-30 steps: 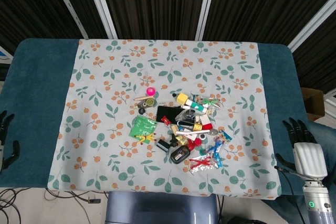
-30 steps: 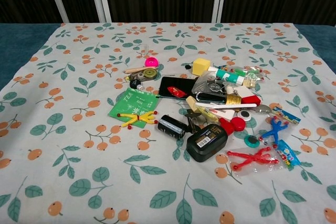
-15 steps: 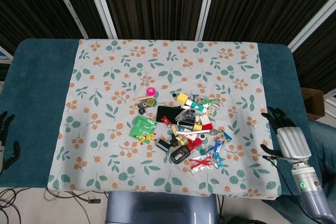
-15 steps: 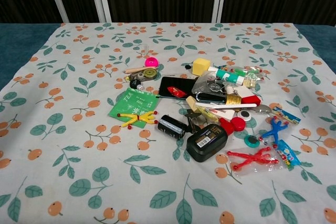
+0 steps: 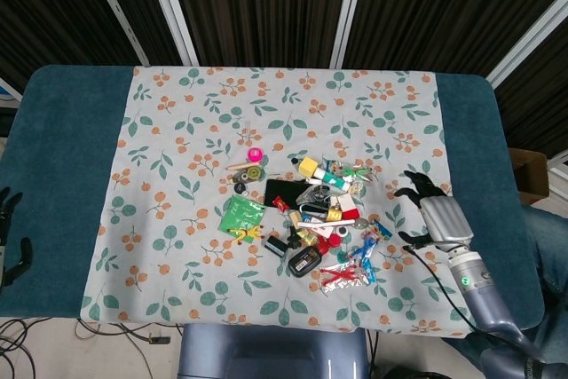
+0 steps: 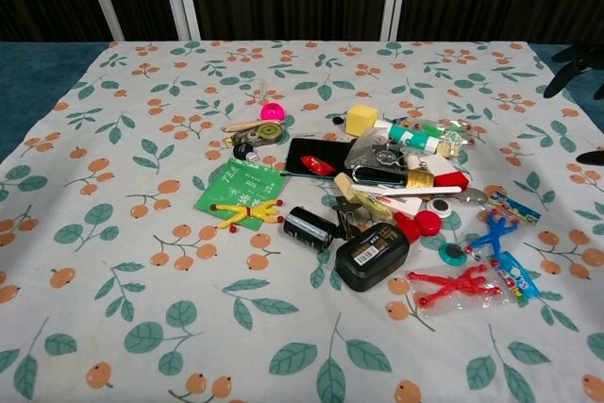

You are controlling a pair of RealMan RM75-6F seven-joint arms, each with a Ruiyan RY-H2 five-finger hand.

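A heap of small items lies mid-table on the floral cloth [image 5: 177, 130]: a green tea packet [image 5: 241, 213], a black phone [image 5: 284, 191], a yellow cube [image 5: 308, 166], a pink ball [image 5: 256, 154], a black box [image 5: 303, 261] and packaged red and blue toy figures [image 5: 351, 265]. My right hand [image 5: 435, 215] hovers over the cloth just right of the heap, fingers spread, holding nothing; its dark fingertips [image 6: 574, 56] show at the right edge of the chest view. At the table's left edge my left hand [image 5: 11, 237] is partly in frame, fingers apart, with nothing in it.
The teal table top [image 5: 62, 157] shows bare beyond both sides of the cloth. A cardboard box [image 5: 532, 170] stands off the table at the right. Dark slatted panels with white rails [image 5: 177, 6] run behind the far edge.
My right hand has travelled from the table's right front corner leftward and forward, onto the cloth near the heap. The left hand and the items have not moved.
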